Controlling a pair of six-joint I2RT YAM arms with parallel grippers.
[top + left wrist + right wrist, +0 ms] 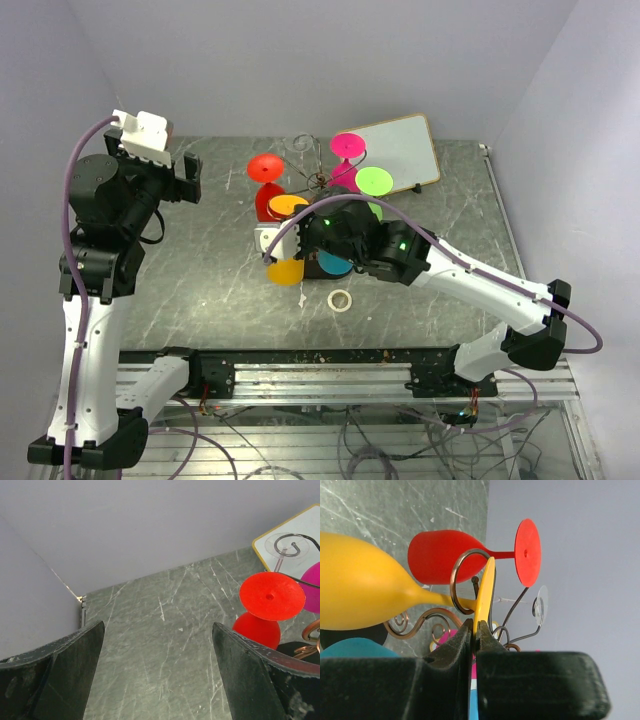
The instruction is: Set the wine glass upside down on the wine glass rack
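My right gripper is shut on the rim of the yellow wine glass's foot. The glass's stem sits inside a curled ring of the wine glass rack, with the bowl below it. From above, the right gripper is at the rack, with the yellow foot and bowl beside it. A red glass hangs on the rack. My left gripper is open and empty, raised at the left, away from the rack; its wrist view shows bare table between the fingers.
Pink, green and teal glasses also hang round the rack, and a clear glass is on a far arm. A white board lies at the back right. A tape ring lies near the front.
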